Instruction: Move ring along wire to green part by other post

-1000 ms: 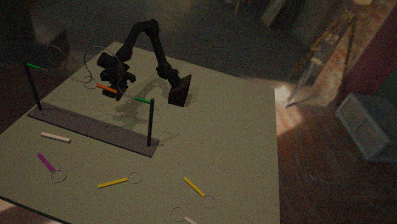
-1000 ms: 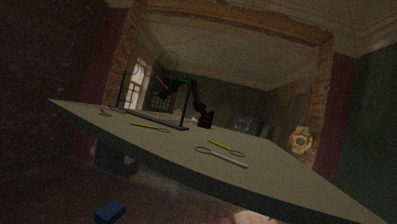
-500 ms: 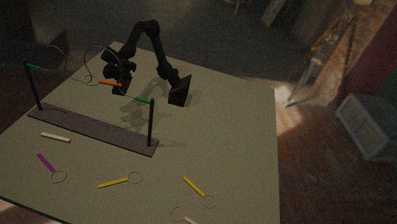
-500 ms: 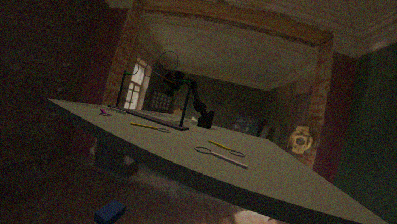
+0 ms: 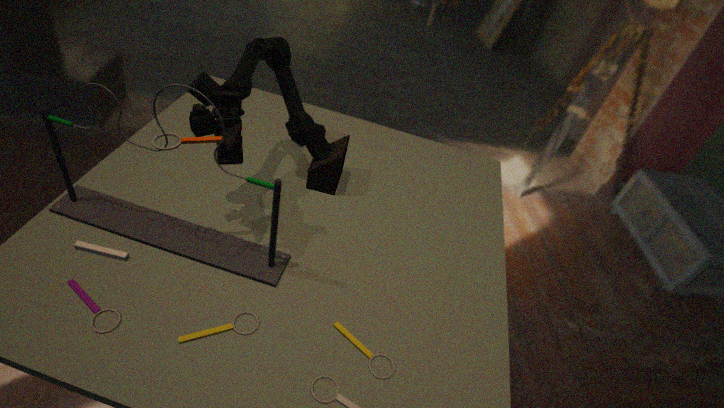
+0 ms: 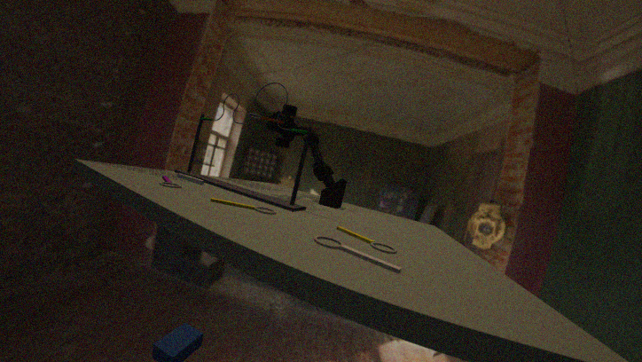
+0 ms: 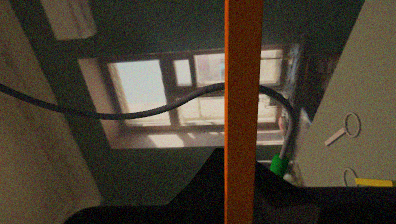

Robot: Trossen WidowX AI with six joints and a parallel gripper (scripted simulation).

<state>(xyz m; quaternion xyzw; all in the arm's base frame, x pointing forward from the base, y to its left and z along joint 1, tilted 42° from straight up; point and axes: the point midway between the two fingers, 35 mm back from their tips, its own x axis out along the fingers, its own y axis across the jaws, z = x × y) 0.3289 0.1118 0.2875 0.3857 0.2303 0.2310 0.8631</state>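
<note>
Beyond the pale table (image 5: pixel 405 243) (image 6: pixel 403 279) (image 7: pixel 345 100), my wrist view alone omits the ring (image 5: pixel 166 141); my gripper (image 5: pixel 229 144) (image 7: pixel 225 156) clamps its orange handle (image 5: pixel 201 139) (image 7: pixel 242 100), ring to the left.

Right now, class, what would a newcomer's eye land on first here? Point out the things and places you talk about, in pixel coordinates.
Probably the orange handle (image 5: pixel 201 139) (image 7: pixel 242 110), bright against the dark gripper (image 5: pixel 226 144) that grips it, its ring (image 5: pixel 154 144) around the looping wire (image 5: pixel 157 101) (image 6: pixel 271 83). Next, two yellow-handled rings (image 5: pixel 205 332) (image 5: pixel 353 340) (image 6: pixel 233 203) (image 6: pixel 355 234), lying on the table (image 5: pixel 430 253) (image 6: pixel 426 270).
</note>
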